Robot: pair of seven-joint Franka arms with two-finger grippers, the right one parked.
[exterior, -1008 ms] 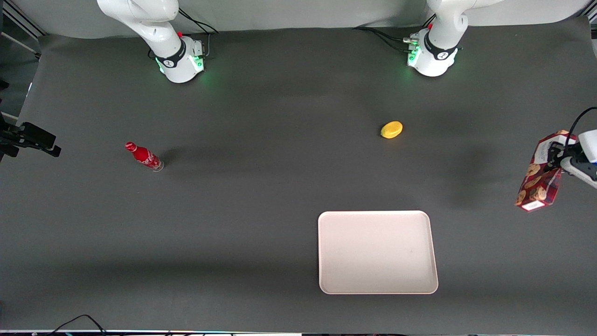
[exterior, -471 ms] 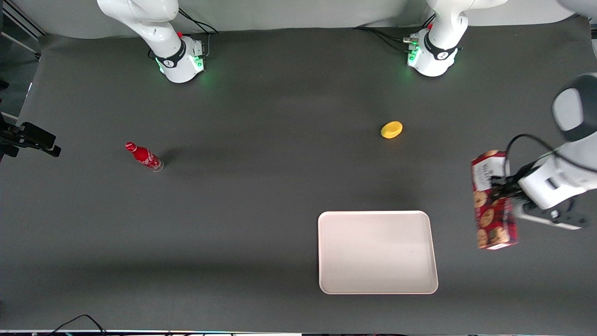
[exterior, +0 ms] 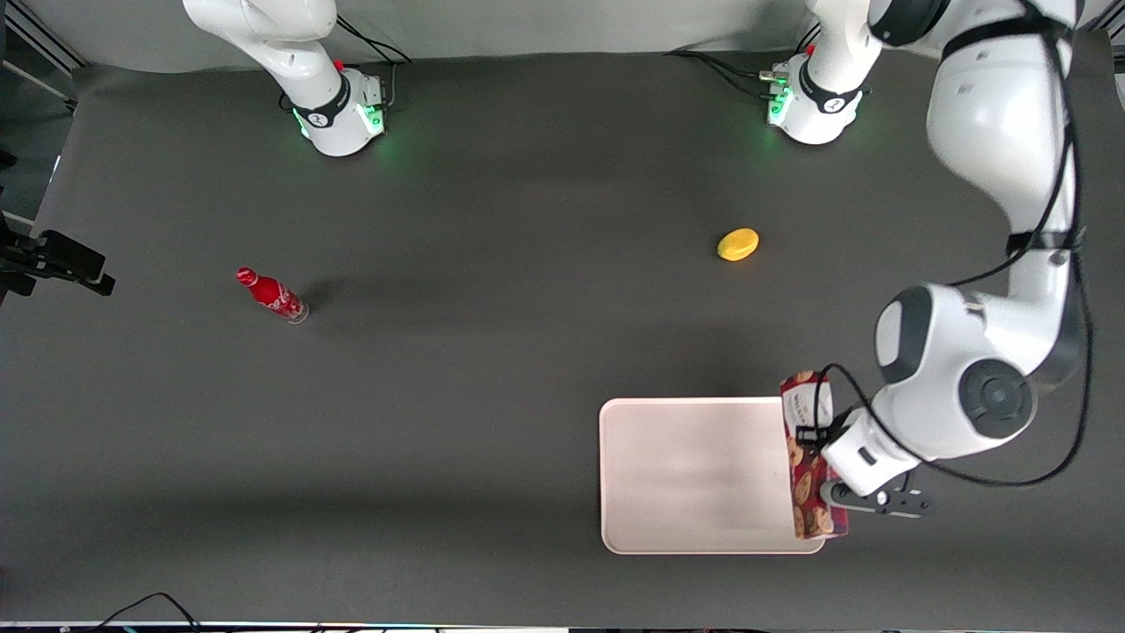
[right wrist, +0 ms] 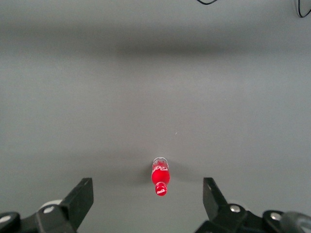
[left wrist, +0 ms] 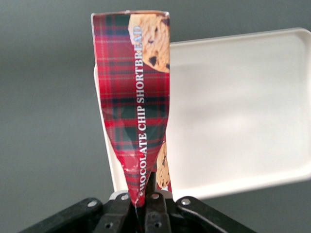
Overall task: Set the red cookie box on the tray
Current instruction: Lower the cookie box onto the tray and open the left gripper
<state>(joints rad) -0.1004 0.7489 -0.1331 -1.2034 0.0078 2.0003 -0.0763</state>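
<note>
Front view shows the left arm bent low over the surface (exterior: 492, 369), with its end effector (exterior: 831, 453) clamped on the box (exterior: 809, 457). The box hangs in the air lengthwise over the edge of the tray (exterior: 703, 475), along the side toward the working arm's end of the surface. Its white label patch faces up at the end farther from the front camera; cookie pictures run down the rest.

From the wrist camera the end effector (left wrist: 144, 201) is pinched narrow, its two black fingers (left wrist: 155, 213) nearly together with one end of the box (left wrist: 138, 102) squeezed flat between them. The carton is creased and tapers toward that pinch. Red tartan and the words CHOCOLATE CHIP SHORTBREAD run along the side facing the camera. Below the box lies the rim of the tray (left wrist: 243, 107), with most of the tray's pale floor spreading out to one side and dark surface on the other.

Farther from the front camera than the tray, a yellow lemon (exterior: 737, 244) sits alone. Well away from the tray, toward the parked arm's end, a small red bottle (exterior: 272, 295) stands on the surface.
</note>
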